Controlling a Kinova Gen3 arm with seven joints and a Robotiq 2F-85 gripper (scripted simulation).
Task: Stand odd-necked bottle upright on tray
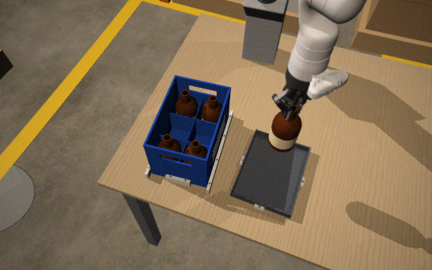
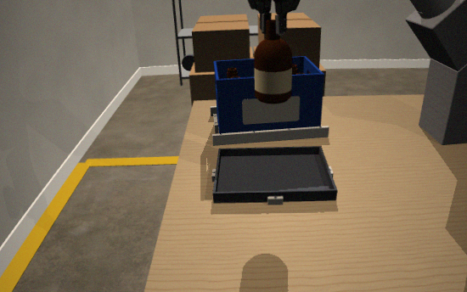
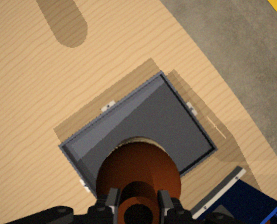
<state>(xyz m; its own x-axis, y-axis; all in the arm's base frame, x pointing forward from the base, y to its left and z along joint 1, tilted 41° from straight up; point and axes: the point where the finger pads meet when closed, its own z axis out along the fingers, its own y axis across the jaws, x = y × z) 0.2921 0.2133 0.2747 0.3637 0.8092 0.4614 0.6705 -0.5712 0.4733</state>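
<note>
My gripper (image 1: 291, 111) (image 2: 273, 25) (image 3: 138, 202) is shut on the neck of a brown bottle with a cream label (image 1: 285, 129) (image 2: 272, 64) (image 3: 138, 170). The bottle hangs upright in the air, well above the table. In the wrist view it overlaps the near part of the dark tray (image 1: 259, 169) (image 2: 272, 171) (image 3: 161, 110), which holds nothing. The blue crate (image 1: 177, 169) (image 2: 229, 106) (image 3: 271, 216) holds four brown bottles, standing in its corner compartments; its two middle compartments look empty. Neck differences are too small to tell.
White strips and small blocks (image 1: 219, 153) (image 2: 272, 136) lie along the crate's sides, and small light blocks (image 1: 259, 206) (image 2: 275, 200) (image 3: 108, 106) touch the tray's sides. A grey pedestal (image 1: 261, 41) (image 2: 452, 102) stands behind the crate and tray in the top view.
</note>
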